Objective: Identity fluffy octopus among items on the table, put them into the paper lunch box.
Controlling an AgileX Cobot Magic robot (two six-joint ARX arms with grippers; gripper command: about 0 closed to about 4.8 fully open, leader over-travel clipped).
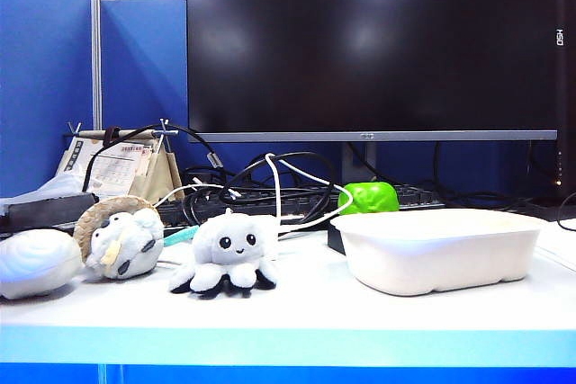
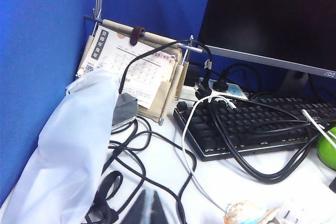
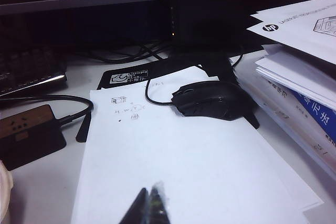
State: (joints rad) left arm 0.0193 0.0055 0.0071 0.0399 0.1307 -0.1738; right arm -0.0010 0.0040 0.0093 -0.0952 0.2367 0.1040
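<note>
The fluffy octopus (image 1: 227,263) is seen upright at lower left of centre in the exterior view, on the white surface (image 1: 306,312), facing the camera, with no marked long axis. The paper lunch box (image 1: 438,249) is placed well to its right, empty. A hooded plush (image 1: 121,242) and a ribbed white plush (image 1: 36,262) are set further left. Neither arm is shown there. The left end effector (image 2: 146,208) is held together above cables; the right end effector (image 3: 147,205) is pressed together over paper. The left arm is judged nearer the octopus.
</note>
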